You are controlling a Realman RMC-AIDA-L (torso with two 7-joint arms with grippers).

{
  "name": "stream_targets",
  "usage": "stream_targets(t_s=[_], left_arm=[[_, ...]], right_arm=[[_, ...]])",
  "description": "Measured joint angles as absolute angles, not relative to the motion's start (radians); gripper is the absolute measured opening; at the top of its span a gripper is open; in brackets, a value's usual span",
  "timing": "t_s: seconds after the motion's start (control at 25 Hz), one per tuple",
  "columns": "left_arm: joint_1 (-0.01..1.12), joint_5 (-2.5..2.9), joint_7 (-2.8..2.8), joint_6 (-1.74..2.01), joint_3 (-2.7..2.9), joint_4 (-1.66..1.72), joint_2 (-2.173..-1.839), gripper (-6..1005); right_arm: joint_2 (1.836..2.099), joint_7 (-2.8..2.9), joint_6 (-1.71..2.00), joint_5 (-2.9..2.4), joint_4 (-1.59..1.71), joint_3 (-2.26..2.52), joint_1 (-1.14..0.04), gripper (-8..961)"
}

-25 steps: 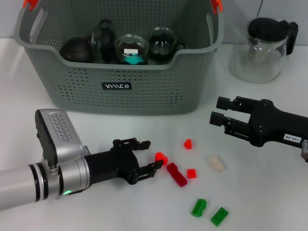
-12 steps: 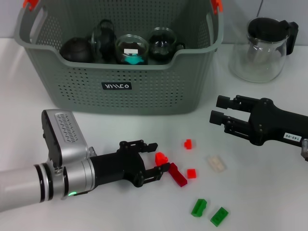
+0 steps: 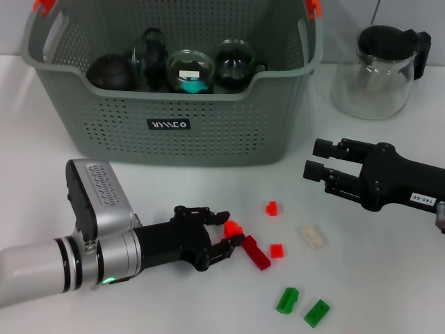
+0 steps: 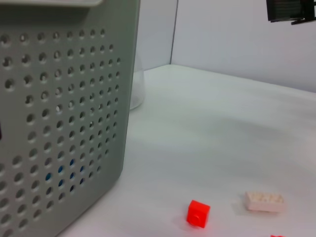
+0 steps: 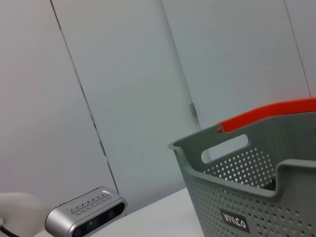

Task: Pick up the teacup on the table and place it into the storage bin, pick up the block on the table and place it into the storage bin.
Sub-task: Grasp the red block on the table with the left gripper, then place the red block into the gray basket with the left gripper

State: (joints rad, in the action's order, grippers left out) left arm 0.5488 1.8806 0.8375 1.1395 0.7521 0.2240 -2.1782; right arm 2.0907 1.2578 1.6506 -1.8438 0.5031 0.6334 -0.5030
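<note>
The left gripper point(image 3: 221, 233) reaches low across the table from the near left, fingers parted — the right gripper point(image 3: 314, 159) hangs at the right, fingers apart, pointing left.

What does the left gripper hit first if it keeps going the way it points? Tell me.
Probably the bright red block, already between the open fingers of the left gripper; the dark red block lies just beyond.

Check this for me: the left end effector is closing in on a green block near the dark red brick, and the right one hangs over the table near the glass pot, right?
Not quite. The head view shows the left end effector at a bright red block, not a green one, beside the dark red brick. The right end effector does hang over the table near the glass pot.
</note>
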Motion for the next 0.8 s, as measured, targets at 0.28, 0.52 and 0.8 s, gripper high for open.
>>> stream_targets(t_s=[0.28,0.52,0.8], left_arm=[[0.551,1.882,0.840,1.148,0.757,0.222,-2.178,435],[0.534,1.883,0.888,1.262,0.727,0.253,-2.168,267],[0.441,1.913,1.164,1.509,0.725,0.500,-2.142,203]], right_arm=[[2.091,1.258,1.652,-1.844,0.503,0.633,-0.502,553],[2.091,1.259,1.652,-1.844,0.503,0.633,-0.502,553],[2.091,1.259,1.652,-1.844,0.503,0.634,-0.502,553]])
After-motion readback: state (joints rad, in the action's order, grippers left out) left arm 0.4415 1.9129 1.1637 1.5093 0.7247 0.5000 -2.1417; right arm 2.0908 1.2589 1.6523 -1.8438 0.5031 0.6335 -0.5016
